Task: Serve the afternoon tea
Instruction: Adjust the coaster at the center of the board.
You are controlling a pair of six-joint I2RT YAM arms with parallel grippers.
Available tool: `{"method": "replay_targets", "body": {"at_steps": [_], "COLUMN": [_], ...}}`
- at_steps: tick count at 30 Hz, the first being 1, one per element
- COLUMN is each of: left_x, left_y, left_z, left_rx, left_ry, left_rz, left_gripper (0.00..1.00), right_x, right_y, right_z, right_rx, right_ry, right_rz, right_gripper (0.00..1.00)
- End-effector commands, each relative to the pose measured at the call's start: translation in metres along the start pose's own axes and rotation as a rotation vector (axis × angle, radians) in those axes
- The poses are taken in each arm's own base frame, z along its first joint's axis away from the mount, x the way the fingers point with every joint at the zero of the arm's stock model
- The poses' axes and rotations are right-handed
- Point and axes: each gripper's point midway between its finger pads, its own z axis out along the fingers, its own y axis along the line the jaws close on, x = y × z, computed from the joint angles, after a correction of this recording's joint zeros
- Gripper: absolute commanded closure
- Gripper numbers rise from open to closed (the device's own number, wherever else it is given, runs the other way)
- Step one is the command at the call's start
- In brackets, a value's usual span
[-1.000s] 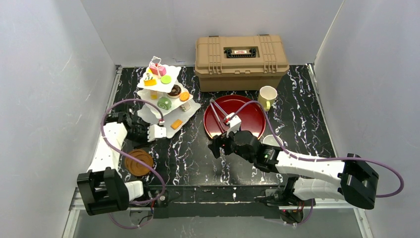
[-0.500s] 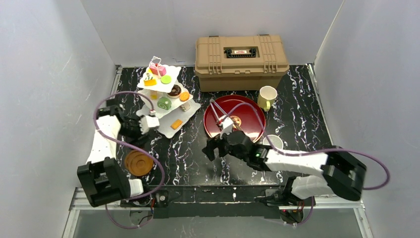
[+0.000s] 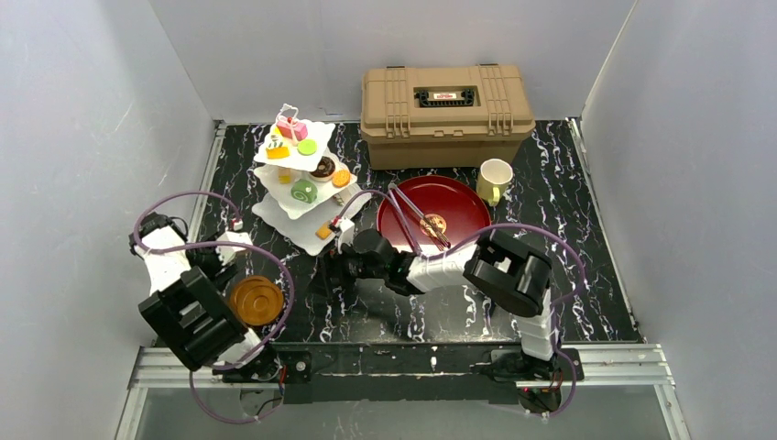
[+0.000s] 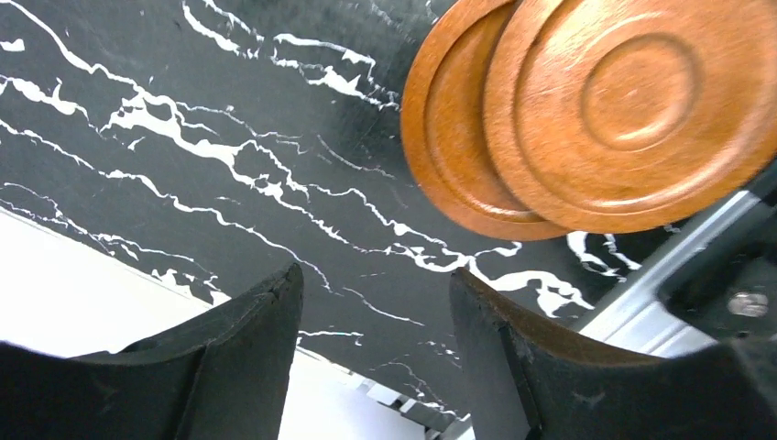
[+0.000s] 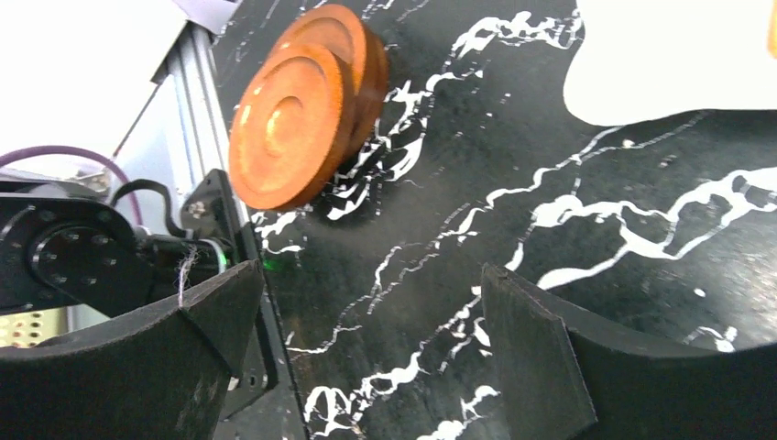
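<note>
The white three-tier stand (image 3: pixel 275 209) at the back left carries several toy pastries, among them a pink cake (image 3: pixel 293 129) and a green roll (image 3: pixel 304 191). Two brown coasters (image 3: pixel 256 301) lie stacked near the front left edge, also seen in the left wrist view (image 4: pixel 596 119) and the right wrist view (image 5: pixel 302 119). My left gripper (image 3: pixel 224 266) (image 4: pixel 376 302) hovers open and empty just left of them. My right gripper (image 3: pixel 322 275) (image 5: pixel 371 302) is open and empty a little to their right. A cream-yellow mug (image 3: pixel 495 179) stands at the back right.
A dark red round tray (image 3: pixel 463 206) in the middle holds tongs and a small brown pastry (image 3: pixel 435 222). The tan case (image 3: pixel 446 101) sits at the back. The right arm stretches leftwards across the table's front half. The stand's bottom tier (image 5: pixel 678 55) lies beyond the right fingers.
The left gripper drew back from the stand toward the front left and opened. The right arm swung left from the tray toward the coasters, still open.
</note>
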Motion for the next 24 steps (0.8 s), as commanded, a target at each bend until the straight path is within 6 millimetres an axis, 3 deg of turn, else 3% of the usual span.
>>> {"method": "replay_targets", "body": {"at_steps": [1,7,15,18,24], "left_x": [0.017,0.007,-0.018,-0.036,-0.067], "left_y": [0.006,-0.015,-0.022,-0.030,-0.051], "left_z": [0.016,0.056,0.071,0.075,0.085], "left_rx": [-0.031,-0.042,0.028,0.080,0.147], "left_ry": [0.030,-0.026,-0.062,-0.076,-0.103], "left_rz": [0.103,0.189,0.160,0.179,0.205], "left_gripper": [0.43,0.41,0.47,0.48,0.48], "right_x": [-0.034,-0.048,-0.077,-0.069,-0.032], "right_y": [0.036,0.020,-0.015,-0.019,-0.021], "right_z": [0.006,-0.021,-0.070,-0.072,-0.069], "right_rx": [-0.129,-0.041,0.050,0.057,0.001], "right_ry": [-0.085,-0.159,-0.268,-0.247,-0.150], "right_rz": [0.008,0.000,0.068,0.075,0.113], "right_gripper": [0.03,0.02,0.02,0.02,0.02]}}
